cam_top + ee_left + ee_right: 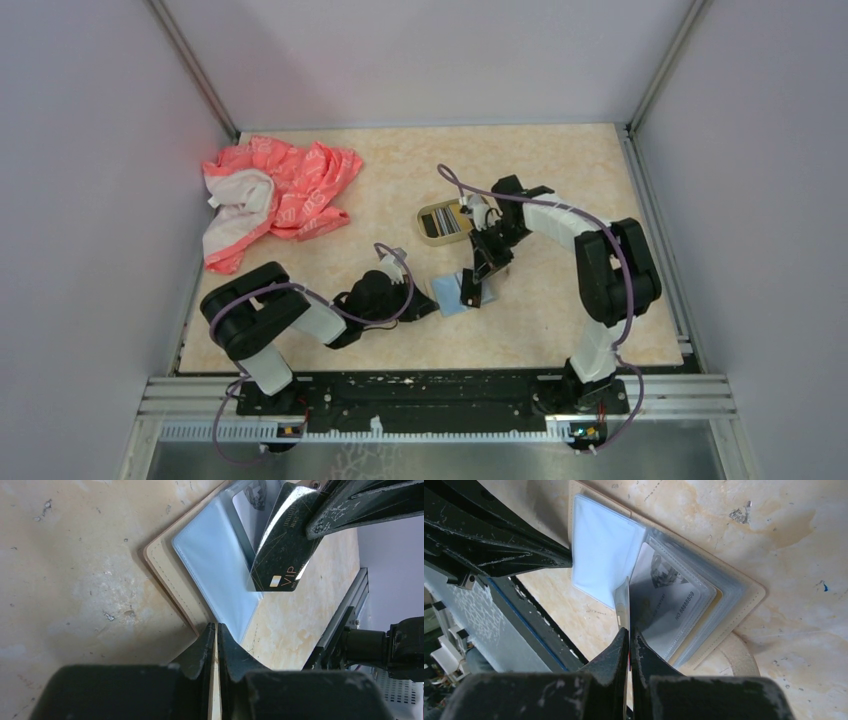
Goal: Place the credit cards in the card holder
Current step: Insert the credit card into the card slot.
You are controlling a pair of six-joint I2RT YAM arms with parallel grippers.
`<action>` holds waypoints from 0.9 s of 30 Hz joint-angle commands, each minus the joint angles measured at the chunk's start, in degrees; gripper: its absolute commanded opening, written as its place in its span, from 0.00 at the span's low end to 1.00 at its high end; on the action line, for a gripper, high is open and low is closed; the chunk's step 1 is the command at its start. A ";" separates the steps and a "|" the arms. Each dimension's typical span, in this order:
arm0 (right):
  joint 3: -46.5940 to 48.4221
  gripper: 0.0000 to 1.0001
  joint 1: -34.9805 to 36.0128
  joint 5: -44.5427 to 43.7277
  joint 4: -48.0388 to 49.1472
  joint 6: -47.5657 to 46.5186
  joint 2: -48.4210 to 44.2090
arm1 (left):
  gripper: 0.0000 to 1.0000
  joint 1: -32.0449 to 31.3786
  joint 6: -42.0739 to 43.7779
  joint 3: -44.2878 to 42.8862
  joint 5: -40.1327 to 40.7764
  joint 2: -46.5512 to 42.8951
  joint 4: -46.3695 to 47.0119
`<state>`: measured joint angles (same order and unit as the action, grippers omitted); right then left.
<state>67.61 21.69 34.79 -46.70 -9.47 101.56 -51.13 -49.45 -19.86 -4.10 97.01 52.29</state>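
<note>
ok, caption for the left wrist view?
Left gripper clamps the open tan card holder by its cover edge while the right gripper holds a black VIP card over its clear sleeves.

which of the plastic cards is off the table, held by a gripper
The black card with gold VIP lettering, pinched in the right gripper. A pale card sits inside a clear sleeve; striped ones lie in the gold-rimmed tin.

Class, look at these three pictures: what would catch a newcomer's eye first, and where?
The crumpled pink cloth at the far left stands out first. At the centre, the right gripper holds a black VIP card over the open card holder, whose tan cover the left gripper pinches. Just beyond sits a gold-rimmed tin of striped cards.
</note>
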 commanded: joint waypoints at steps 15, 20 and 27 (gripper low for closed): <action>2.25 0.00 -2.62 6.92 0.21 -6.45 6.35 | 0.11 -0.28 2.78 -2.75 2.98 -0.89 -11.09; 3.57 0.01 -1.91 4.94 -0.56 -6.78 7.28 | 0.11 -0.28 3.29 -3.64 2.91 -0.19 -11.70; 5.20 0.04 -0.57 1.89 -0.82 -6.43 8.15 | 0.11 -0.19 3.49 -4.82 3.52 0.11 -13.61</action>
<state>70.02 20.14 40.07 -48.21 -14.55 108.60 -51.29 -47.81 -23.81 -3.11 95.50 43.70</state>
